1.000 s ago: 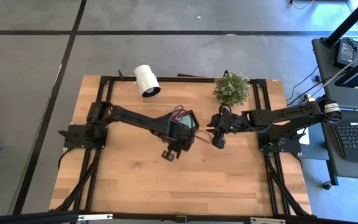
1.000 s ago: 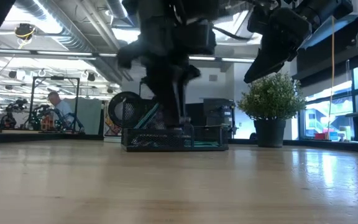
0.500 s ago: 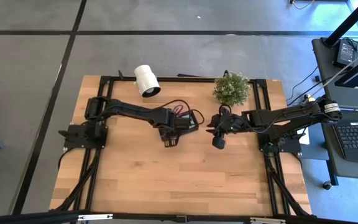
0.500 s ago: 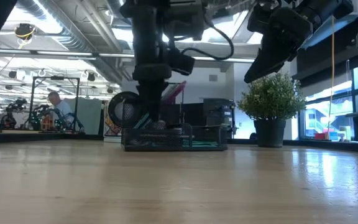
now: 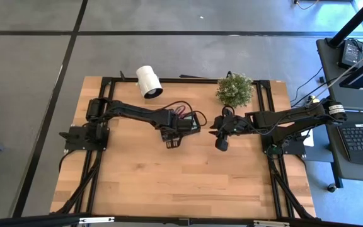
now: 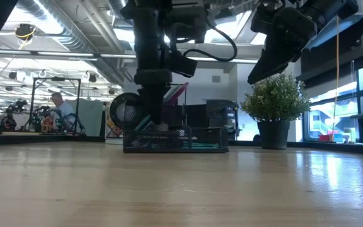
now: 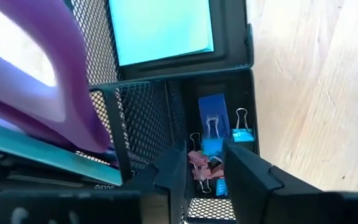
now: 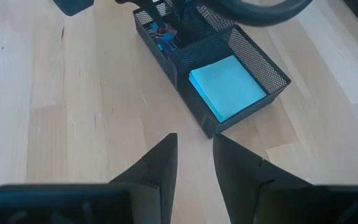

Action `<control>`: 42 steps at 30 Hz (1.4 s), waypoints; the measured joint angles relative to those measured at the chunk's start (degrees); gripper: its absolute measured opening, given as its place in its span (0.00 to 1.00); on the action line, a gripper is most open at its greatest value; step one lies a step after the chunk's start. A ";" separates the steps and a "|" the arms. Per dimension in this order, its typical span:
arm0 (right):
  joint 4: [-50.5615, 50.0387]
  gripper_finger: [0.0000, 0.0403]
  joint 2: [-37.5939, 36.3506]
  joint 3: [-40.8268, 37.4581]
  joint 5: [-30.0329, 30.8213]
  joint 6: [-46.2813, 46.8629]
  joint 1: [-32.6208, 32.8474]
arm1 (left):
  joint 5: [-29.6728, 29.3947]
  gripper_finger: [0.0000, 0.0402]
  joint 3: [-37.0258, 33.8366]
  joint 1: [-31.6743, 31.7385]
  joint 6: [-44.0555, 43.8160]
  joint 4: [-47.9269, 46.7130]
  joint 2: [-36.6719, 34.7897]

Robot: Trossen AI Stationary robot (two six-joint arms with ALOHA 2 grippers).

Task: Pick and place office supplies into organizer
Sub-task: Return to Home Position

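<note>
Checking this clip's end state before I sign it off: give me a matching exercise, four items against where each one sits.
Items: 1 sticky pad; 2 binder clips; 3 scissors; 4 plant.
Places: A standing in the organizer's tall section, handles up; B on the table, outside the organizer; C small end compartment; D wide flat compartment.
Pairs: 1-D, 2-C, 3-A, 4-B.
The left gripper hovers open above the clips; the right gripper waits open beside the organizer.

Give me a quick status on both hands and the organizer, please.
Left hand open, empty, at organizer. Right hand open, empty, nearby. Sticky pad, clips inside.
</note>
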 joint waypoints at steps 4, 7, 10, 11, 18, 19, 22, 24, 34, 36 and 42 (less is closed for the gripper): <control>0.00 0.26 0.00 0.00 0.00 0.01 0.00 | 0.07 0.28 0.02 0.02 0.45 -0.64 0.00; 0.00 0.26 0.00 0.00 0.00 0.16 0.00 | 1.14 0.29 0.88 0.02 0.15 -3.49 0.00; -0.02 0.26 0.00 0.00 0.00 0.16 0.00 | 3.83 0.29 2.19 -0.32 -0.57 -6.30 -1.31; 0.00 0.26 0.00 0.00 0.00 0.16 0.00 | 4.36 0.29 2.32 -0.55 -0.67 -6.13 -2.48; 0.27 0.26 0.02 0.00 0.03 1.05 0.00 | 4.78 0.27 0.25 -1.27 2.74 2.72 -17.26; 1.10 0.26 0.02 0.00 0.11 1.86 0.00 | 4.75 0.26 -1.35 -0.96 3.68 5.36 -20.17; 3.85 0.26 -0.29 0.00 0.09 0.72 0.00 | 5.00 0.26 -8.18 0.12 4.41 13.75 -29.36; 2.97 0.26 -1.88 -0.02 0.09 0.25 0.00 | 5.02 0.25 -13.25 0.81 3.10 17.03 -35.99; -1.02 0.26 -18.28 -0.02 3.06 -4.08 -0.02 | 5.22 0.25 -39.55 1.42 2.13 37.78 -66.26; -0.93 0.26 -20.33 -0.02 2.94 -4.03 0.01 | 5.22 0.25 -44.07 1.56 2.04 41.96 -70.69; -2.73 0.26 -24.91 -0.02 2.95 -2.80 0.02 | 4.66 0.25 -52.86 1.64 -0.28 43.67 -81.80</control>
